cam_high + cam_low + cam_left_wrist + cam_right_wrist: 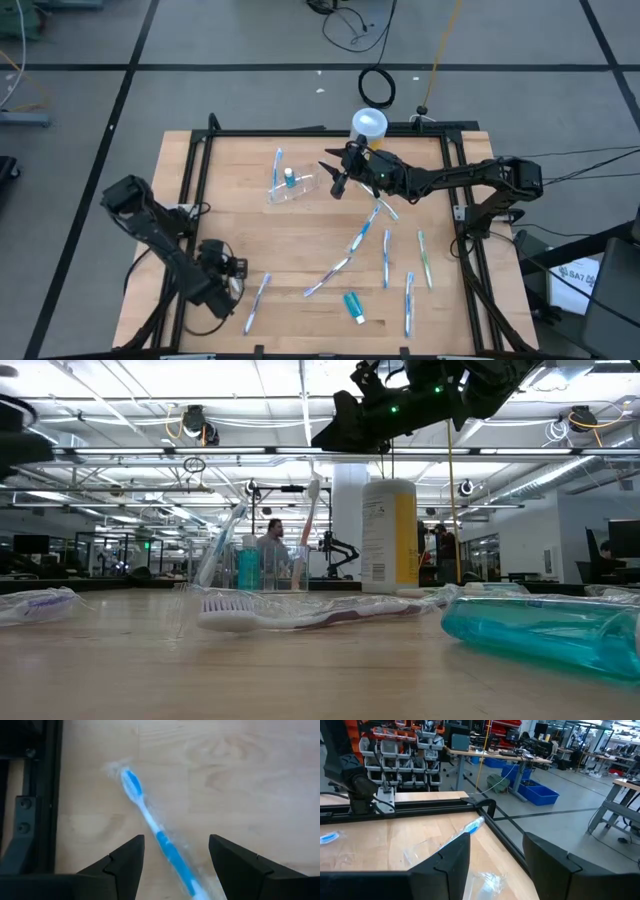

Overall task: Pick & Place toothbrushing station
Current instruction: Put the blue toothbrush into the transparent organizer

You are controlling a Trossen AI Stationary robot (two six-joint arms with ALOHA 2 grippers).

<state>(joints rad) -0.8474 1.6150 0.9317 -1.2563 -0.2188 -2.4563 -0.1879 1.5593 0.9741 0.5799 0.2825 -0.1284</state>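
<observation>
At the near edge of the surface, the left gripper hangs low with its jaws spread wide, straddling a wrapped blue toothbrush that lies flat on the wood and is not yet gripped; in the high view this brush sits just beside the gripper near the front left corner. Further in, a teal mouthwash bottle lies on its side near the front, with several more toothbrushes scattered around it, among them one blue brush to its right and a green one beyond that. Toward the middle, the clear cup stands upright and appears to hold a small teal bottle and two brushes. Past it, the right gripper is raised above the surface with its jaws open and empty. At the far edge stands a yellow canister with a white lid. By judgement the task is at an early stage: most brushes and at least one bottle remain loose on the surface, though the cup is upright.
</observation>
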